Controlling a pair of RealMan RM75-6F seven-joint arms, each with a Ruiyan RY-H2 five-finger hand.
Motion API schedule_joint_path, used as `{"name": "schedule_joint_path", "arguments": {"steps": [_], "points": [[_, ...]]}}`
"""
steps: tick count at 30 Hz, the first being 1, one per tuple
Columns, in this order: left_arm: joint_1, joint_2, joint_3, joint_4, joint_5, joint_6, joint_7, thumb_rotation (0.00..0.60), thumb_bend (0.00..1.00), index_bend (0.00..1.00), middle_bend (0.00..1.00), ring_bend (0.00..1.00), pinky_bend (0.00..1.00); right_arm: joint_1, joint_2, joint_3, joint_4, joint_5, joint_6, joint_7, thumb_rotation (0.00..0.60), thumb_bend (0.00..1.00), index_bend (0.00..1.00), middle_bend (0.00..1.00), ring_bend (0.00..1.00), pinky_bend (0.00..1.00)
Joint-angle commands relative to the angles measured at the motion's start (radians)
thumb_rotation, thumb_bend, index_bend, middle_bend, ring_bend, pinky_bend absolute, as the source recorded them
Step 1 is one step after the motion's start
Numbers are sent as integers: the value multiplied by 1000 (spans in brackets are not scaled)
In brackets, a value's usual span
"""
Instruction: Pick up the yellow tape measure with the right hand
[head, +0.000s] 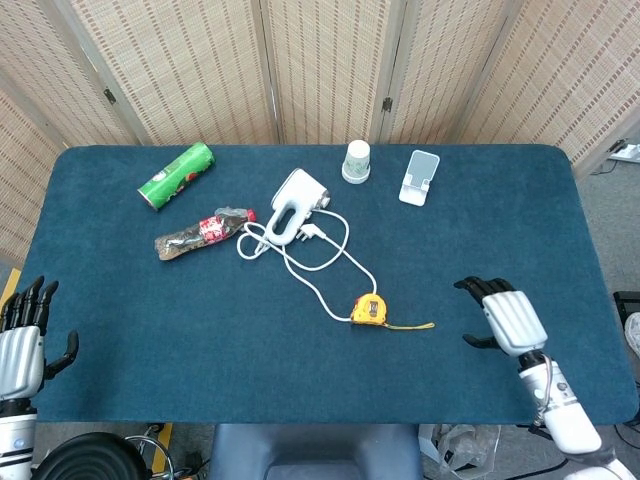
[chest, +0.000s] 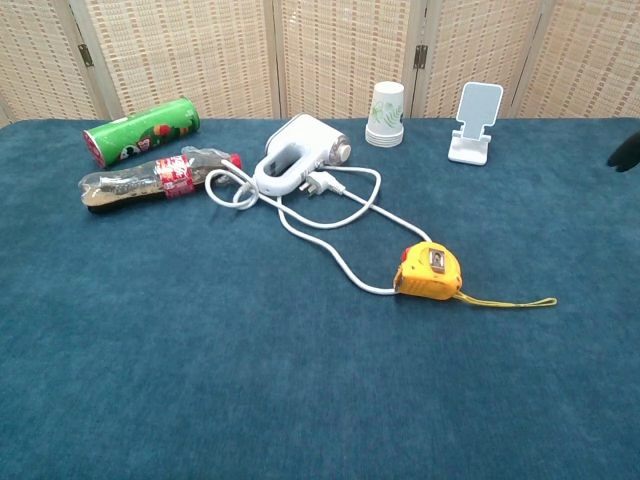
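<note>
R hand (head: 508, 319), fingers apart, empty, hovering near tabletop's right edge, approaching tape measure (head: 368, 310) w/ wrist strap laid out; L hand (head: 20, 352) idling, fingers apart.

Both robot hands empty, fingers apart.
We see the right robot hand (head: 507, 317) raised over the near right part of the tabletop, back plate facing up, dark fingers (head: 476, 288) spread and pointing left, forearm trailing toward the near right corner. Left robot hand (head: 22, 342) sits off the near left corner, fingers up and spread.
</note>
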Motion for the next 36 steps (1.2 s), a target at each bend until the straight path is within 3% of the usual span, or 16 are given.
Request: {"name": "schedule_joint_path", "arguments": {"steps": [1,9,20,36], "points": [[2,3,1,-5,2,-1,-1,589,498,63,0,0,0,90,-71,42,29,81,-114,-50,600,60,225,263,294,237],[11,15,0,-20,7,2,-12,588,498,62,0,0,0,217,-200,83,109,160,-238,-106,600,61,226,263,287,237],[15,20,1,-26,5,-11,-14,585,498,62,0,0,0,338,-343,85,222,252,-330,-211,600,60,225,270,284,237],[10,14,-5,-11,-1,-30,-23,588,498,62,0,0,0,383,-412,64,296,310,-342,-233,600,61,225,306,296,237]]}}
